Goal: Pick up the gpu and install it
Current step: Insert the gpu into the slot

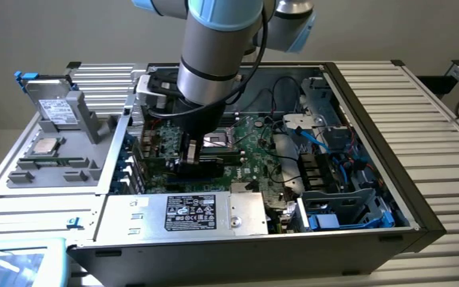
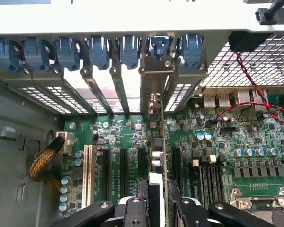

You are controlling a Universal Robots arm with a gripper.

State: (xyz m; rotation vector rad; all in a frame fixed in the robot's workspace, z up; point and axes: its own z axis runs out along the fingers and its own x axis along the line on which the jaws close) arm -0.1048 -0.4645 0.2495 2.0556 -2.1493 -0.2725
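Gripper (image 2: 158, 210) clamped on gpu (image 2: 157, 142) inside the open case (image 1: 373, 89).
Jaws partly closed, pinching both faces of the gpu. It stands on edge over the motherboard (image 2: 227, 137), among the expansion slots (image 2: 124, 170), metal bracket (image 2: 156, 78) at the rear wall. Seating depth unclear.

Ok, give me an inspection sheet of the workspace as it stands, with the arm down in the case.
Surface: ribbed aluminium table, with the open computer case on it.
Job's things: gpu upright, edge-on over the motherboard slots, bracket at the rear wall; whether it is seated cannot be told.
Clutter: grey parts tray; silver box with black label.
Grippers: gripper closed on the gpu.
Cables: blue cables; red-black pair; yellow cable.
Surroundings: grey wall behind; blue-framed screen at the front left; second ribbed table at the far right.
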